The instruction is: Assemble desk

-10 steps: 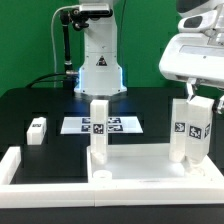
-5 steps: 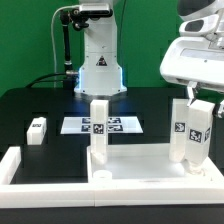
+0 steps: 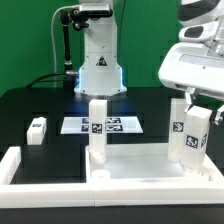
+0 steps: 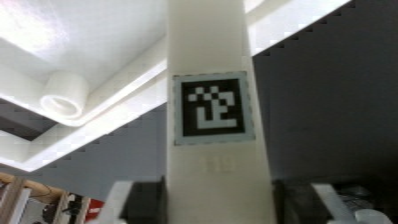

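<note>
Seating second leg (image 3: 190, 138) lower right, claw (image 3: 197, 101) clamped on it; centre leg (image 3: 98, 130) already up on tabletop panel (image 3: 140, 168); loose leg (image 3: 38, 130) at left on worktop (image 3: 30, 105), fourth unseen.

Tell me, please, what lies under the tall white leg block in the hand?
The white rimmed tabletop panel lies under the leg block in the hand; the spot beneath its foot is covered.
</note>
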You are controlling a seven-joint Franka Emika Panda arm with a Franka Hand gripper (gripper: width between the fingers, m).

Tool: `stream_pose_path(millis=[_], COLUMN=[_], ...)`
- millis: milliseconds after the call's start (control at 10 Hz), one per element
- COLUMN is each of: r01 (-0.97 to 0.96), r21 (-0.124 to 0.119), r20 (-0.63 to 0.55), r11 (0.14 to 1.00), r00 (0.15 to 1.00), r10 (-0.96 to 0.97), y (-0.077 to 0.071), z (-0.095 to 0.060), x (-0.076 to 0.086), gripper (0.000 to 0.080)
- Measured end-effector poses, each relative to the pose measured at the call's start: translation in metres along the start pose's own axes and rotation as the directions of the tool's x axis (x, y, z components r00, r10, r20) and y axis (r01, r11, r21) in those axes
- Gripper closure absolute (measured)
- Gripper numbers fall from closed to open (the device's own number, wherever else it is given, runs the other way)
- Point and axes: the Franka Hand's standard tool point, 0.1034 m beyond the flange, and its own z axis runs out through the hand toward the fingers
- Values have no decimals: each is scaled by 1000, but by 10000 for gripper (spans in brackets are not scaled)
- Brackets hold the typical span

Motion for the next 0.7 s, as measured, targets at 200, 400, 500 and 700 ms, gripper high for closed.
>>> stream_pose_path(millis=[200,400,500,700], r01=[2,7,7,13], r21=[1,-8,-13,-20], r20=[-17,-48,-65,-91], r11=[1000,1000,1000,1000], r00=[1000,999,998,996], r10=[-2,-8,-8,-15], y=[-4,-5,-6,-6], z=[-3,-4,-6,-7], x=[-4,-6,-8,-11], gripper=[512,511,511,511])
